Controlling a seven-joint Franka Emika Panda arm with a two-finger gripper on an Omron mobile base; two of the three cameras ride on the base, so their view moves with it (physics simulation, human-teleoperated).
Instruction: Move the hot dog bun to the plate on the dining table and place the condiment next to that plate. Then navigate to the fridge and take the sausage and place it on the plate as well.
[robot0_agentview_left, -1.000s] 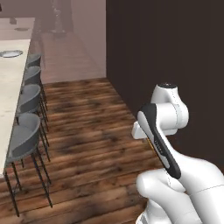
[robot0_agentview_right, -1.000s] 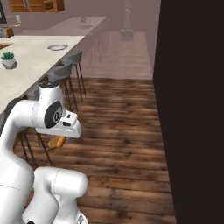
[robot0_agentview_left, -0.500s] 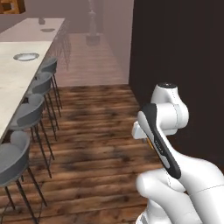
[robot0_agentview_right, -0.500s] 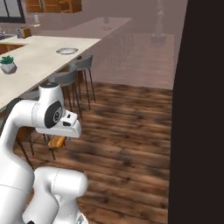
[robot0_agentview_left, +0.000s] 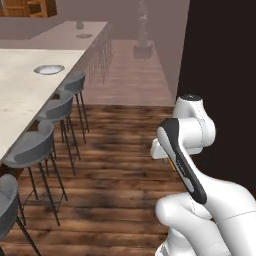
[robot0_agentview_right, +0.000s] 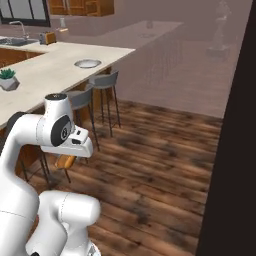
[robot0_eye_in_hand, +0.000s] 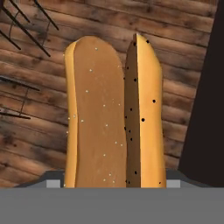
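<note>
left base view: the arm (robot0_agentview_left: 192, 150) rises from 5 o'clock and folds back on itself, its dark-striped link slanting toward 4 o'clock. a pale counter (robot0_agentview_left: 30, 95) fills the 9 to 11 o'clock side, with a plate (robot0_agentview_left: 49, 69) on it near 10 o'clock. grey stools (robot0_agentview_left: 59, 110) line the counter's edge from 10 o'clock down to 8 o'clock. the wood floor (robot0_agentview_left: 115, 165) runs through the middle, and a dark wall (robot0_agentview_left: 220, 75) stands at 2 o'clock

right base view: the arm (robot0_agentview_right: 45, 150) rises from 7 o'clock, its round joint at 9 o'clock. a bit of tan bun (robot0_agentview_right: 65, 161) peeks out just under the white hand, at about 8 o'clock. the counter (robot0_agentview_right: 55, 70) stretches from 9 to 11 o'clock, the plate (robot0_agentview_right: 87, 63) on it at 11 o'clock and a small plant (robot0_agentview_right: 7, 79) at 10 o'clock near the edge. stools (robot0_agentview_right: 105, 87) stand by the counter. the dark wall (robot0_agentview_right: 235, 160) closes the 3 to 5 o'clock side

hand view: the bun (robot0_eye_in_hand: 111, 116) stands tall through the centre from 12 to 6 o'clock, split lengthwise, its paler side turned to 3 o'clock. its lower end drops between the claw's jaws; the claw (robot0_eye_in_hand: 113, 181) is closed around the bun, jaws held well apart by its width, fingertips mostly hidden behind it. wood floor (robot0_eye_in_hand: 183, 48) lies behind, stool legs (robot0_eye_in_hand: 22, 26) at 10 o'clock
</note>
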